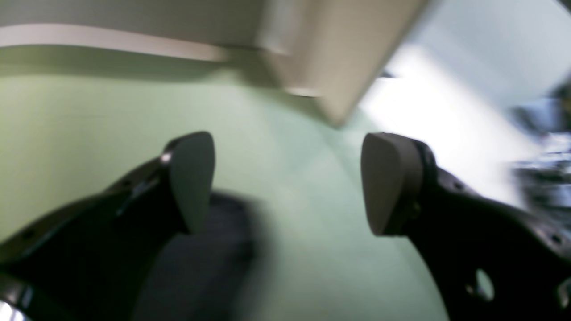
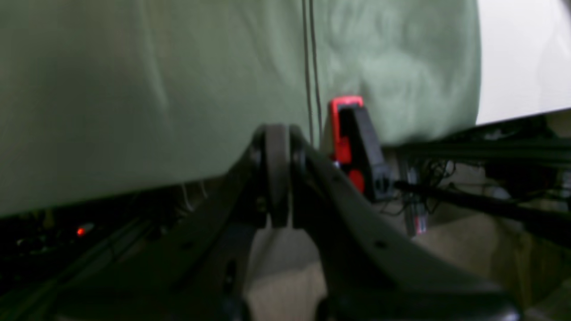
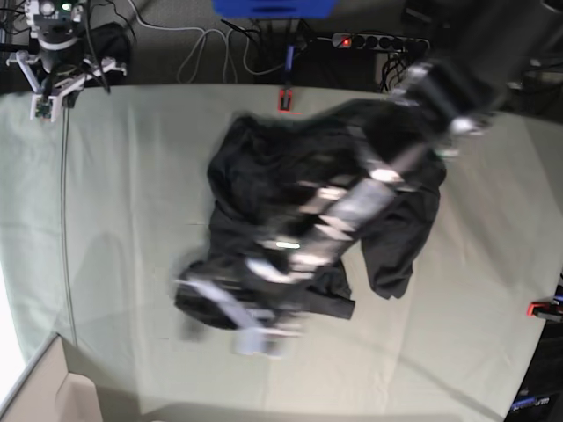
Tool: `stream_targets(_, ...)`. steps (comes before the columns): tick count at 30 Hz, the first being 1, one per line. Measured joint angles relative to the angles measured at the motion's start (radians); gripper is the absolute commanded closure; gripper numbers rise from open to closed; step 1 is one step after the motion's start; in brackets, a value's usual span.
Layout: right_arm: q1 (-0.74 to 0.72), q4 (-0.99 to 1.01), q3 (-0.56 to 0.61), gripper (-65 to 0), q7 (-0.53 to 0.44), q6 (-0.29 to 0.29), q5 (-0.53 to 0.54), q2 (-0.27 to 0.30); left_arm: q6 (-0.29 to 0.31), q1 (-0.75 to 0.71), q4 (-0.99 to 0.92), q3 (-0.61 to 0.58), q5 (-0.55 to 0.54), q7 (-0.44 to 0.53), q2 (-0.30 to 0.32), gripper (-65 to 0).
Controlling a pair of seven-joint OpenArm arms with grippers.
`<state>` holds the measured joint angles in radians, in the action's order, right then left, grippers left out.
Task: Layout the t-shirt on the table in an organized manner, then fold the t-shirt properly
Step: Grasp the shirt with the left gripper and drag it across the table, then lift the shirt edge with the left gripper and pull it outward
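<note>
The charcoal t-shirt (image 3: 264,167) lies crumpled in a heap on the middle of the pale green table (image 3: 123,229). My left arm reaches from the far right across the shirt, blurred by motion. Its gripper (image 3: 251,330) is over the shirt's near-left edge. In the left wrist view that gripper (image 1: 290,183) is open with only green cloth between its pads, and a fold of the t-shirt (image 1: 200,263) lies under one finger. My right gripper (image 3: 46,95) hangs at the table's far-left corner, away from the shirt. In the right wrist view the right gripper (image 2: 277,178) is shut, holding nothing.
Red clamps sit at the table's far edge (image 3: 286,99) and right edge (image 3: 538,309); one clamp (image 2: 348,133) is close behind the right gripper. A beige box (image 3: 35,387) stands at the near-left corner, also seen as the beige box (image 1: 339,53). Cables and a power strip (image 3: 378,40) lie beyond the table.
</note>
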<state>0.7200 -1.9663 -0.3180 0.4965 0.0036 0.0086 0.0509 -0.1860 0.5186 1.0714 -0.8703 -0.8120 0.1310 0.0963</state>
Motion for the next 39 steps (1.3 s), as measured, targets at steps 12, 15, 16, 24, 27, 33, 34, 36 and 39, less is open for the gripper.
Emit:
stream_targets(12,-0.002,0.000,0.002,0.0,0.000,0.000,0.000,0.002,-0.006,-0.034,-0.237,0.189,0.000,-0.006,0.237,-49.7)
stream_targets(15,-0.001,0.000,0.002,0.0,0.001,0.000,0.000,-0.002,-0.002,-0.043,-0.340,0.190,-0.001,-0.014,0.230,-49.7)
stream_targets(16,-0.002,0.000,0.002,0.0,0.000,0.000,0.000,-0.003,-0.001,-0.045,-0.372,0.190,-0.002,-0.016,0.224,-49.7)
stream_targets(24,-0.024,0.001,0.002,0.0,0.000,0.000,-0.001,-0.001,-0.002,-0.042,-0.513,0.190,0.011,0.000,0.158,-41.3)
stream_targets(27,-0.029,0.010,0.002,0.0,-0.010,0.000,0.000,-0.001,-0.001,-0.038,-0.520,0.197,0.119,0.002,0.133,-25.3)
stream_targets(33,-0.027,0.017,0.002,0.0,0.000,0.000,0.000,-0.002,-0.001,-0.030,-0.547,0.202,0.197,0.000,0.076,-1.0)
stream_targets(34,-0.034,0.017,0.002,0.0,0.002,0.000,0.000,-0.001,-0.002,-0.030,-0.533,0.202,0.188,0.000,0.082,-2.2)
stream_targets(36,-0.056,0.017,-0.004,0.0,0.003,0.000,0.001,0.000,-0.001,-0.031,-0.488,0.238,0.169,-0.006,0.101,0.0)
stream_targets(39,-0.076,0.017,-0.003,0.0,-0.001,0.000,0.001,0.003,0.000,-0.049,-0.357,0.364,0.120,-0.018,0.172,-0.4)
